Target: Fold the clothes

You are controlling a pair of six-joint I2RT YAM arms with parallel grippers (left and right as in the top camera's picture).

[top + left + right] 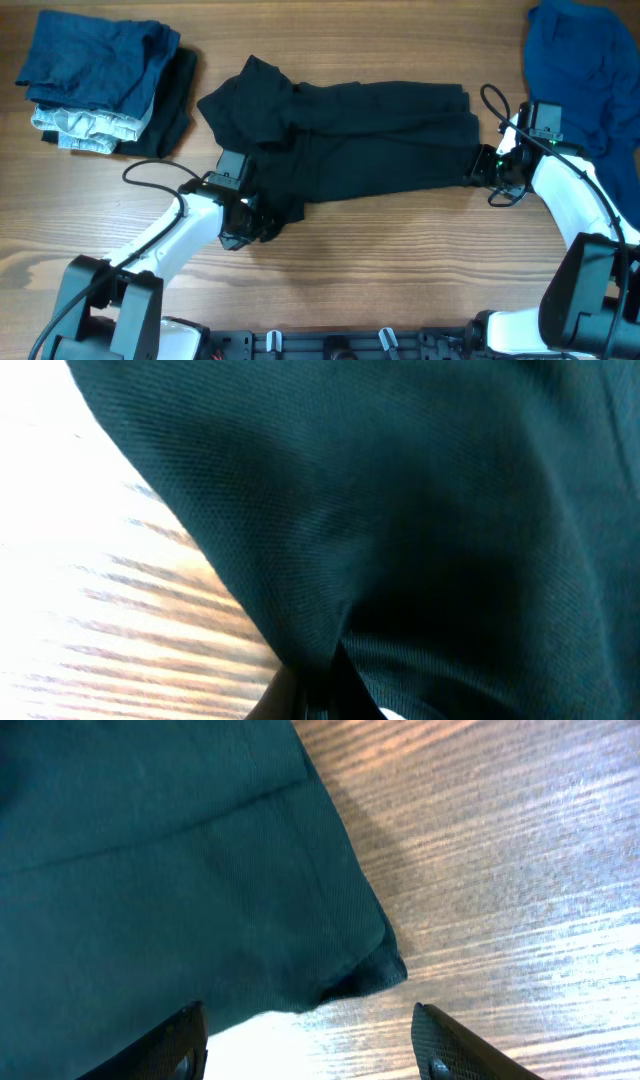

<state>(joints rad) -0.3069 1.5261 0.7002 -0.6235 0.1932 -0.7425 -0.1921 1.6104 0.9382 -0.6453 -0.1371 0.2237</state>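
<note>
1. The black shirt (360,135) lies flat on the wooden desk (400,260) at mid-desk, as a long band. Its long axis runs from side to side in the overhead view.
2. Its left end is bunched, with a rumpled lump rising toward the far left corner. Its right end finishes in a straighter edge.
3. The left claw (258,228) sits at the shirt's near left corner, pressed together and pinching the black cloth. In the left wrist view the fabric gathers into a tight fold where the fingers meet.
4. The right claw (480,170) is at the shirt's right end, low on the desk. Its fingers (185,1040) are spread wide, and the shirt's near right corner (370,970) lies just ahead of the gap. I cannot tell whether they touch the cloth.
5. Just left of the shirt's bunched end stands a folded stack (100,85): a blue piece on top, with pale and black ones under it.
6. Beyond the shirt's right end, past the right claw, a royal-blue garment (585,70) lies loosely spread.
</note>
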